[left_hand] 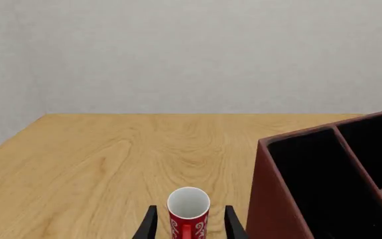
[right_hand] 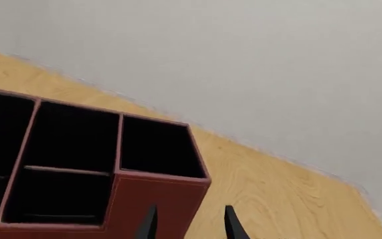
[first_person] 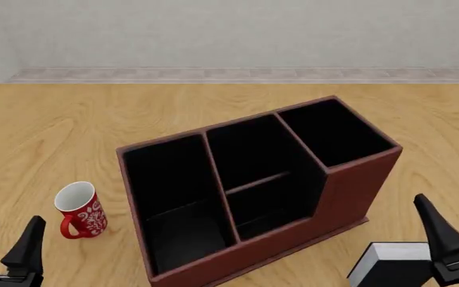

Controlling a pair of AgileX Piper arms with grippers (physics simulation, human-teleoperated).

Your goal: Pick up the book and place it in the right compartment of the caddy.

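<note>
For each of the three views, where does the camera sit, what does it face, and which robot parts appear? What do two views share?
Front view: above and behind the arms, looking down at the caddy, mug and book; both grippers show at the lower corners.
Left wrist view: behind the left gripper, facing the mug between open jaws.
Right wrist view: behind the right gripper, facing the right compartment.
Shared: all three show the caddy.

Mug (first_person: 80, 209) left of caddy (first_person: 349, 191)

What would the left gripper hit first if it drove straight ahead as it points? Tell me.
Most likely the red-and-white mug: it stands right between the open left gripper fingers. The caddy sits off to one side; depth is unclear.
</note>
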